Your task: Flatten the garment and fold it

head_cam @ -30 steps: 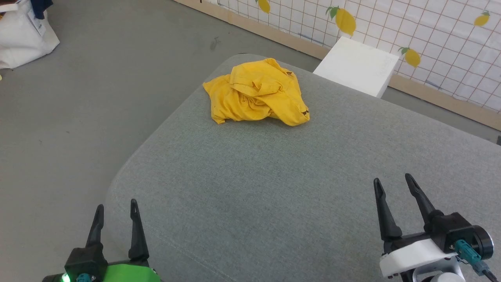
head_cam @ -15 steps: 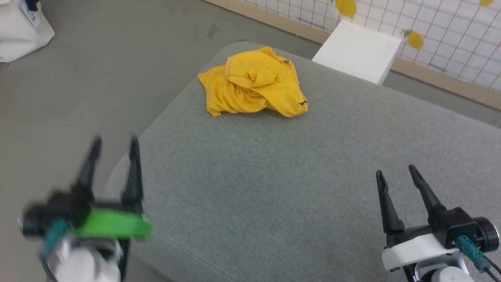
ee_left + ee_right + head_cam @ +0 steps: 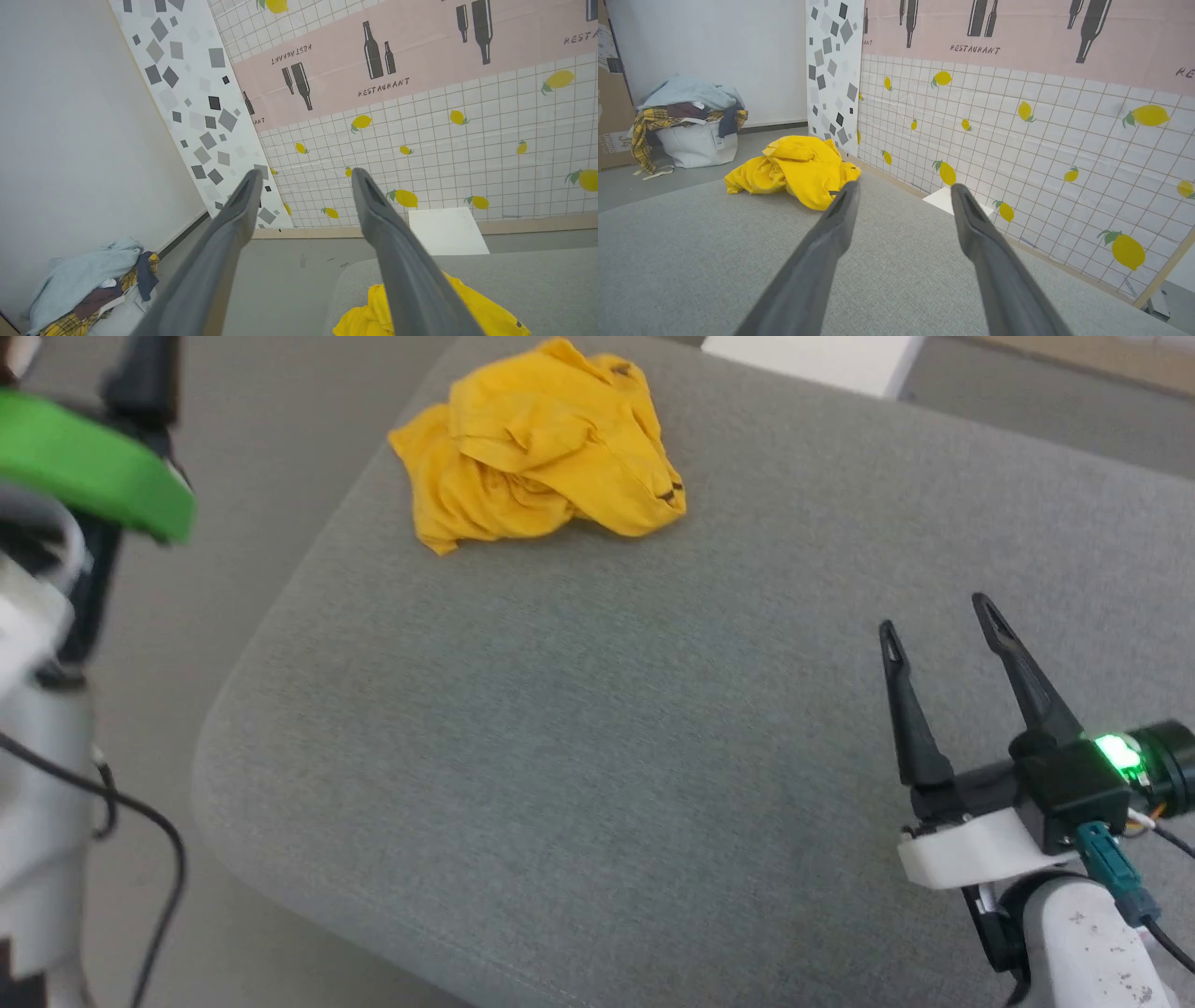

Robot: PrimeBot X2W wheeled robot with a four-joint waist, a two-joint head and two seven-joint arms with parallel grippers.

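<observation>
The garment (image 3: pixel 537 439) is a mustard-yellow T-shirt lying crumpled in a heap near the far left corner of a grey cushioned surface (image 3: pixel 607 728). A small black mark shows at its right edge. My right gripper (image 3: pixel 934 616) hovers open and empty over the surface's near right, well short of the garment (image 3: pixel 794 168). In the right wrist view the right gripper (image 3: pixel 904 185) points past the heap's right side. My left gripper (image 3: pixel 306 173) is open and empty, raised to the left of the surface, with the garment (image 3: pixel 359 319) below its fingers. Its green housing (image 3: pixel 93 476) sits at the head view's upper left.
A white box (image 3: pixel 812 355) stands on the floor beyond the surface's far edge, by a lemon-patterned tiled wall (image 3: pixel 1017 140). A white bag heaped with clothes (image 3: pixel 691 126) sits on the floor to the far left. Grey floor (image 3: pixel 261 448) borders the surface's left side.
The head camera has tipped down and nearer, shifting the whole picture. My left arm has risen from the lower left to the upper left. The right gripper has moved a little forward. The garment lies as before.
</observation>
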